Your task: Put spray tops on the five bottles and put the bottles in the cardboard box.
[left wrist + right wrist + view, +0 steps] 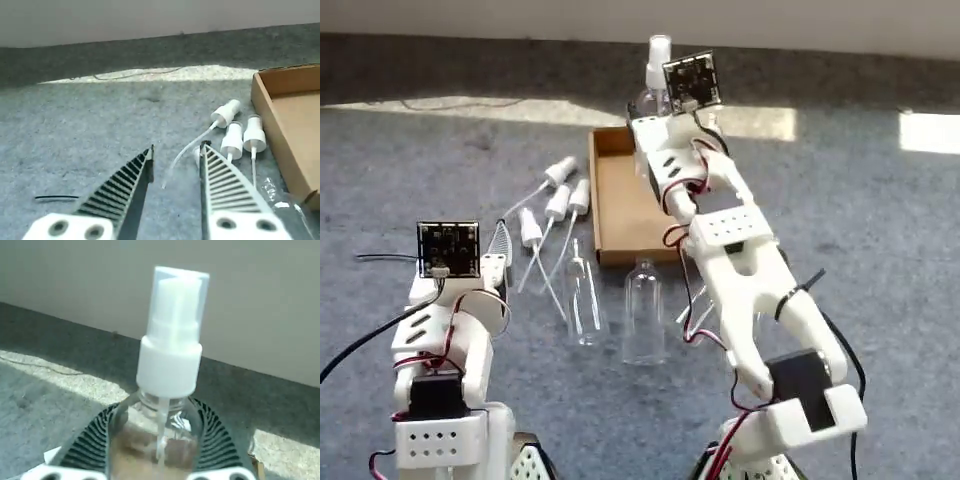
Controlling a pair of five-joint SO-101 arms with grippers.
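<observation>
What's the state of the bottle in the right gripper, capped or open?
Capped. A white spray top sits on the neck of the bottle, its tube hanging inside; the right gripper is shut on it.

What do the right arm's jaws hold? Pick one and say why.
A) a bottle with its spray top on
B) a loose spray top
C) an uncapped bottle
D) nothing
A: in the right wrist view the jaws sit on both sides of a clear bottle that carries a white spray top.
</observation>
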